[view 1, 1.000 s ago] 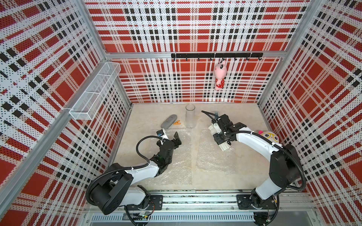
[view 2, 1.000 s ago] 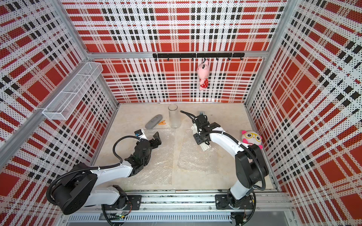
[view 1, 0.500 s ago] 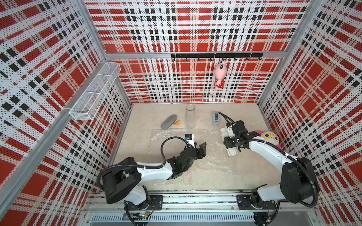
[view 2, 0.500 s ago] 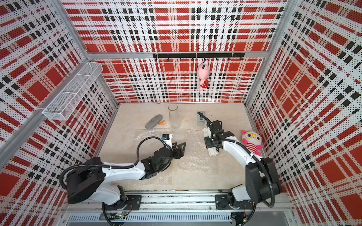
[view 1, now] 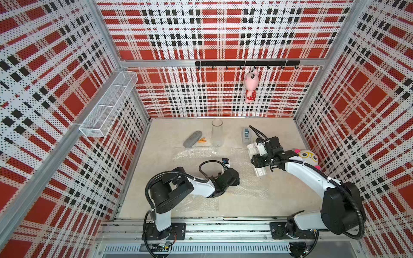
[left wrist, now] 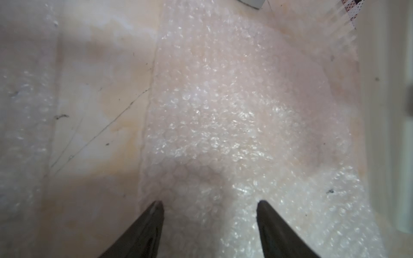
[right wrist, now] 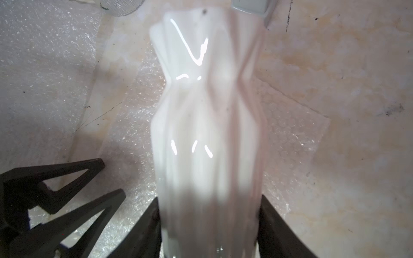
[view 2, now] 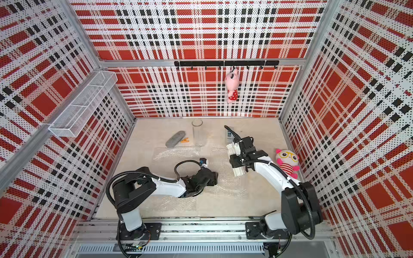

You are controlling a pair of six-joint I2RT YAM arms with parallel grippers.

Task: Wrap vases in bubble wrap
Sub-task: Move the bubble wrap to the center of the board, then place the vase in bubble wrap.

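Beige tabletop (view 1: 286, 205), bubble wrap (view 1: 194, 154) spread flat; red plaid walls (view 1: 223, 33).

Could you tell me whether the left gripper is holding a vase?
No, in the left wrist view the left gripper stands open and empty, with only the bubble wrap beneath it.

The left arm (view 1: 196, 185) lies low from its base, elbow folded and forearm stretched inward toward the right arm (view 1: 306, 174). The left gripper (left wrist: 209, 207) tilts downward, its two dark fingers (left wrist: 152, 223) spread apart with nothing between them. The right arm reaches farther back, its wrist bent down. The right gripper (right wrist: 210, 223) presses its fingers (right wrist: 274, 234) against opposite sides of the white ribbed vase (right wrist: 207, 111), clamping it around its middle.
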